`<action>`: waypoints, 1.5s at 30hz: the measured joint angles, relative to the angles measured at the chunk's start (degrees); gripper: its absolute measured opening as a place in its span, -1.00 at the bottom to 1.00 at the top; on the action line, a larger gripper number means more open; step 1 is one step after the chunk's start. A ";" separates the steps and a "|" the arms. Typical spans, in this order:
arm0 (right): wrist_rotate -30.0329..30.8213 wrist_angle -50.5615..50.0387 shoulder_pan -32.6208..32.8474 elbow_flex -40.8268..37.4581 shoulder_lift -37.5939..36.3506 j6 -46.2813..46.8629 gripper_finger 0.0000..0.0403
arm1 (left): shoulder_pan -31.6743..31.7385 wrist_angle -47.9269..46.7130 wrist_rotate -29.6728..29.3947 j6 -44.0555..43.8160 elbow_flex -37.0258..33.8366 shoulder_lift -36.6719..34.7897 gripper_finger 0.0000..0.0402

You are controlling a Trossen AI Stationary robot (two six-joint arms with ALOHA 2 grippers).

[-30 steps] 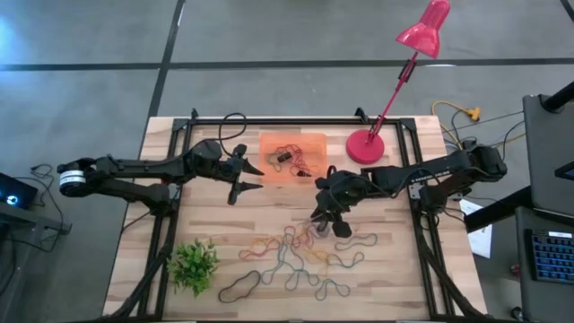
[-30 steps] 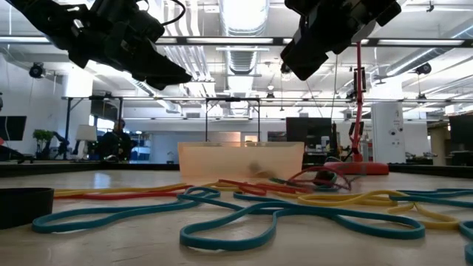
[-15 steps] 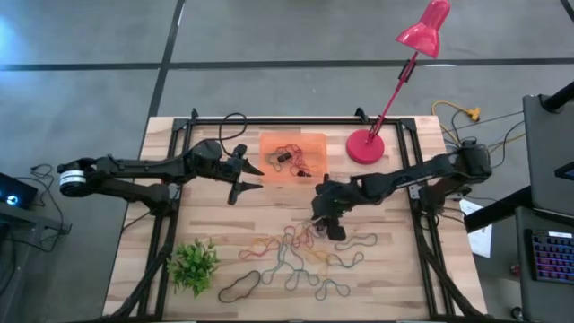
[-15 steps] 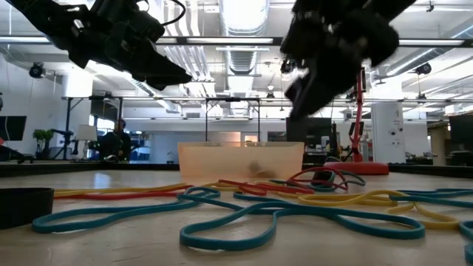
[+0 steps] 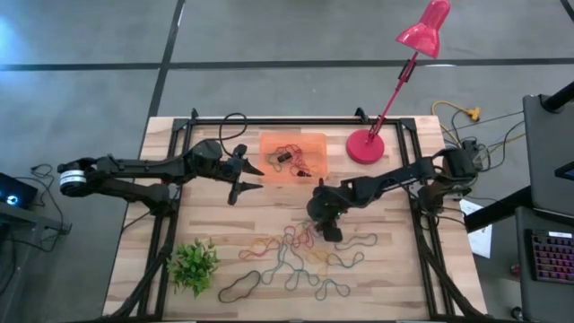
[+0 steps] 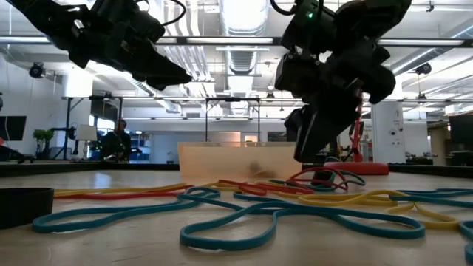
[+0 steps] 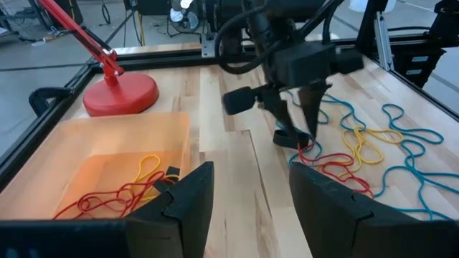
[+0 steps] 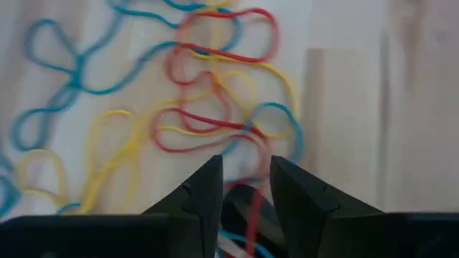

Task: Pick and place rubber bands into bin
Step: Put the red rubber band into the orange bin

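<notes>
- Several rubber bands (image 5: 289,154) already lie in the bin (image 5: 269,141), the translucent orange tray near the middle of the worktop's far edge; red, black and yellow loops show inside it in the left wrist view.
- Many more rubber bands (image 5: 296,256) remain spread across the near half of the wooden worktop (image 5: 395,269), in red, yellow, blue and black, some tangled together, so by the look of it the task is well short of done.
- Working the pile, the right gripper (image 5: 325,224) hangs low over the far edge of the loose bands, just toward the worktop's near side from the bin; its fingers (image 8: 204,193) stand slightly apart, pointing down at a knot of red and yellow loops.
- A dark loop and a red strand show between those fingers in the right wrist view, but whether anything is actually gripped cannot be told.
- Waiting, the left gripper (image 5: 249,177) hovers just beside the bin on its left-edge side, jaws apart and empty, well above the wood in the low view.
- A red lamp base (image 5: 365,146) sits by the far right corner, beside the bin, and a small green plant (image 5: 194,265) stands near the near left corner, clear of the bands.
- Left to do, as judged from this spread: lift each remaining loop and carry it to the bin.
</notes>
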 joint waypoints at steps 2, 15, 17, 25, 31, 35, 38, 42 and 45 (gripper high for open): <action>1.41 -0.16 -0.01 -0.01 0.04 -0.38 -0.50 | 0.00 -0.08 -0.01 -0.01 0.00 0.00 -0.17; 1.51 1.02 0.05 -1.00 0.50 -0.44 -0.58 | 0.00 -0.09 0.00 0.00 0.00 0.00 -0.17; 1.57 0.97 0.05 -1.11 0.50 -0.12 -0.59 | 0.00 -0.08 -0.01 0.01 0.00 0.00 -0.17; 2.66 1.29 0.04 -1.74 0.51 0.96 -0.65 | 0.00 -0.07 0.00 0.00 0.00 0.00 -0.17; 2.65 1.88 0.05 -1.82 0.52 1.04 -0.66 | 0.01 -0.07 -0.02 0.00 0.00 0.00 -0.17; 2.63 2.38 0.05 -1.85 0.52 1.04 -0.64 | 0.01 -0.07 0.00 0.00 0.00 0.00 -0.17; 2.62 2.41 0.05 -1.90 0.52 1.04 -0.62 | -0.01 -0.05 -0.02 0.00 0.00 0.00 -0.17; 2.59 2.45 0.05 -2.25 0.52 1.15 -0.59 | 0.00 -0.06 -0.01 0.00 0.00 0.00 -0.17; 2.59 2.49 0.05 -2.42 0.52 1.43 -0.58 | 0.01 -0.05 0.00 0.00 0.00 0.00 -0.17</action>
